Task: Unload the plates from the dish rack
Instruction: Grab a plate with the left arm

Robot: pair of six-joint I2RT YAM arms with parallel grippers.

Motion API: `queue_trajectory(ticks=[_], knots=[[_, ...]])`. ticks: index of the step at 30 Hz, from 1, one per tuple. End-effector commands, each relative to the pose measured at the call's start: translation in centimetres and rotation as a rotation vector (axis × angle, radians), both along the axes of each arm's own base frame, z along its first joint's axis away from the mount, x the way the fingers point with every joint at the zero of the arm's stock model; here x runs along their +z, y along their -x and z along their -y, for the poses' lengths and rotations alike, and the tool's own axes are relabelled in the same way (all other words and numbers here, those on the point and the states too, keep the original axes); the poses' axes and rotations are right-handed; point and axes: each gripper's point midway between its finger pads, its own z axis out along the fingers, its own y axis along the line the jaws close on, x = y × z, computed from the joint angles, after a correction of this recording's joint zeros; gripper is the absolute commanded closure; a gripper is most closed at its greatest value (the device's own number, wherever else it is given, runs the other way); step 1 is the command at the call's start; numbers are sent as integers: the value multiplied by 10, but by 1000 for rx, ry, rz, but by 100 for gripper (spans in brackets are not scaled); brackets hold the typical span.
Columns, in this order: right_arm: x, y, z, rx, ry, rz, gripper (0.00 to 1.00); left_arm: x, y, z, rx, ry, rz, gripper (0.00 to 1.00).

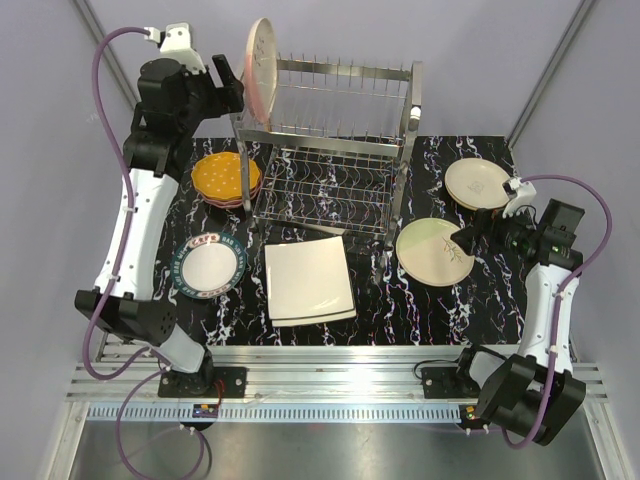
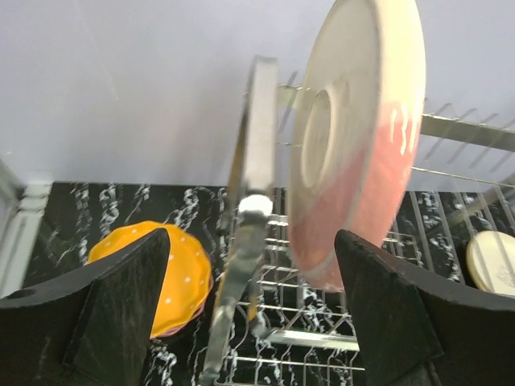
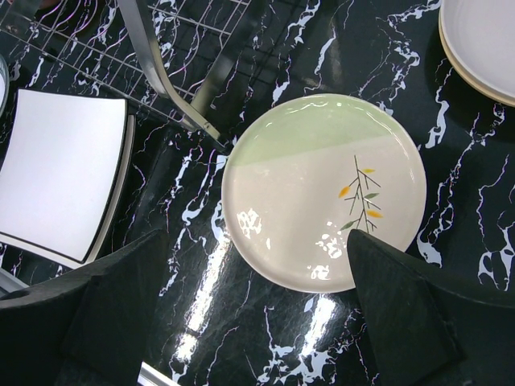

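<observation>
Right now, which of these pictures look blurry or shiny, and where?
Left wrist view: the standing pink-and-cream plate and the rack post beside it look soft, with bright streaks on the plate. Right wrist view: sharp, but glare spots the green-and-cream plate and the glossy black table. Top view: crisp, evenly lit.

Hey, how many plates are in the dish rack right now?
1. The pink-and-cream plate stands upright at the left end of the dish rack's top tier. No other plate shows among its wires, and the open rack hides little.
</observation>
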Motion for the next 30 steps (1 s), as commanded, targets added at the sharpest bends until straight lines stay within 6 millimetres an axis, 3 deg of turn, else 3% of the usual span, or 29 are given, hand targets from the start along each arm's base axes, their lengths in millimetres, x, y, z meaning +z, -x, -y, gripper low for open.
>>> queue_trajectory(ticks=[1,5,9,14,19,26,27,30], knots=[[8,0,-4,32,13,47,0,45,2,30,-155,52,135,19],[7,0,-4,33,11,43,0,41,-5,35,-175,53,134,26],[7,0,-4,31,12,40,0,38,-6,34,-170,56,132,27],[5,0,-4,34,9,37,0,30,-10,16,-68,69,126,24],[6,0,-5,36,7,36,0,50,0,-1,-8,94,191,23],[5,0,-4,35,6,34,0,84,29,-5,-16,115,312,23],[4,0,-5,37,6,33,0,79,30,-5,-16,114,306,23],[5,0,-5,38,5,35,0,89,46,-2,-55,108,347,23]])
